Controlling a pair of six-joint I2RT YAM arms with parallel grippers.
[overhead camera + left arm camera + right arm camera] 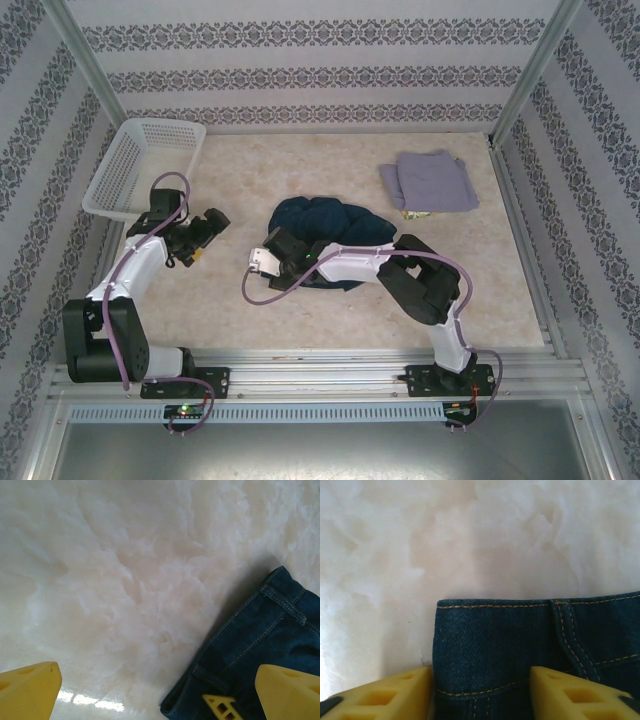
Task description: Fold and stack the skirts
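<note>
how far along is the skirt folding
Done: the grey-lavender skirt lies folded at the far right, yellow cloth peeking out beneath it. In hand: the right claw straddles the waistband of the denim skirt. Left: folding the denim and stacking it.

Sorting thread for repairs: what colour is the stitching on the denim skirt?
Golden yellow, on the denim skirt; clearest in the right wrist view.
</note>
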